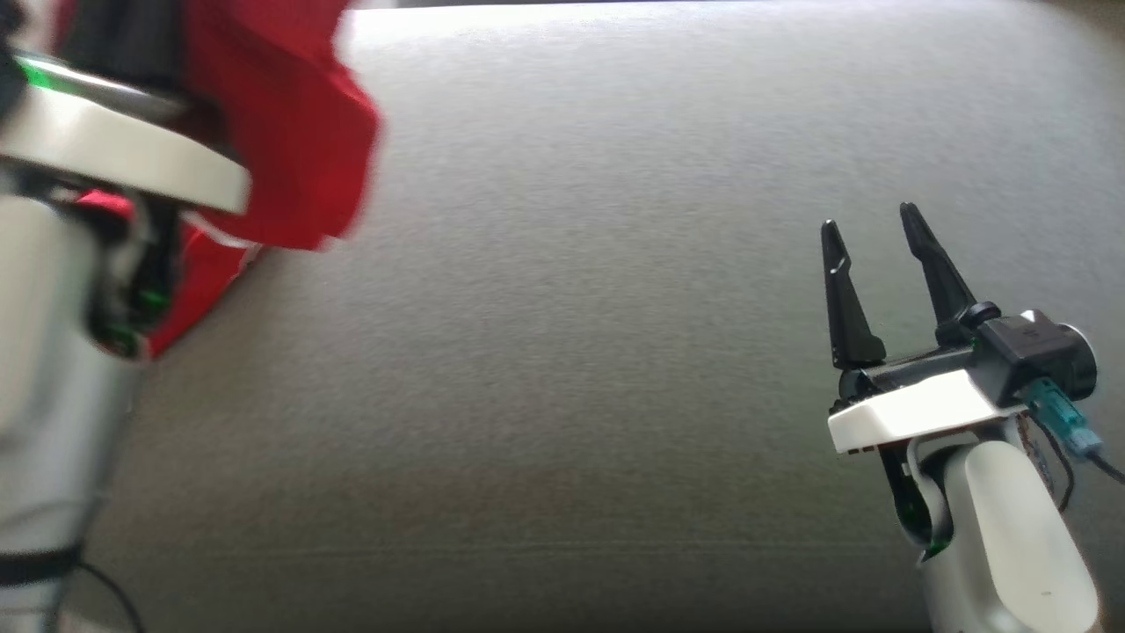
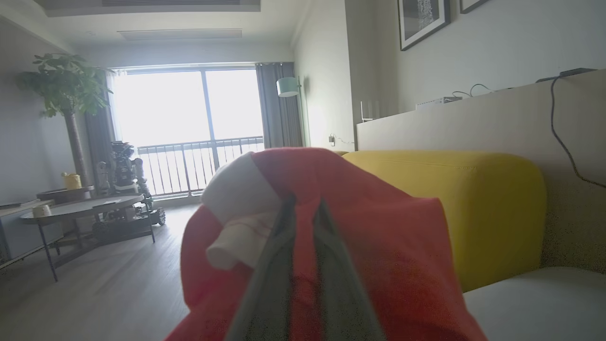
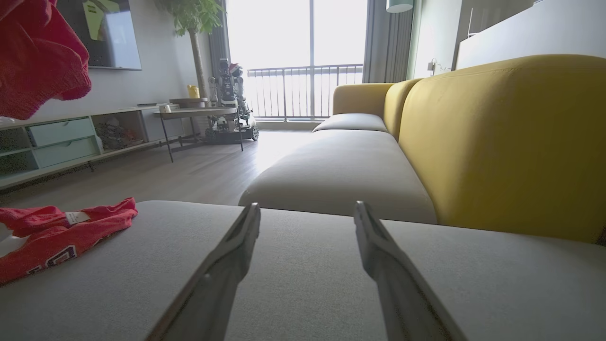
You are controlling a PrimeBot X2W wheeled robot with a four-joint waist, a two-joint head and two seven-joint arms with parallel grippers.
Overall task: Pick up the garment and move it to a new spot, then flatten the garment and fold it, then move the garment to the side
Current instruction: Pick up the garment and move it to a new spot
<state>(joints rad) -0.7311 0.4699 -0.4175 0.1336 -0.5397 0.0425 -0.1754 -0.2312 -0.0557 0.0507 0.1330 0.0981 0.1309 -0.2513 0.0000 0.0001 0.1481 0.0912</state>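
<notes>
The garment (image 1: 281,132) is red with white trim and hangs at the upper left of the head view, blurred. In the left wrist view my left gripper (image 2: 305,201) is shut on the garment (image 2: 378,246), whose cloth bunches around both fingers. Those fingers are out of frame in the head view. The right wrist view has a raised part of the garment (image 3: 38,57) at its top left. A lower part with white lettering (image 3: 57,232) lies on the grey cushion. My right gripper (image 1: 868,220) (image 3: 307,206) stands open and holds nothing, low over the cushion at the right.
The grey seat cushion (image 1: 571,352) spreads across the head view. A yellow backrest (image 3: 497,142) rises on the right. Beyond the sofa are a wood floor, a round table (image 3: 199,113), a low shelf unit (image 3: 61,142) and another robot (image 3: 229,90) by the window.
</notes>
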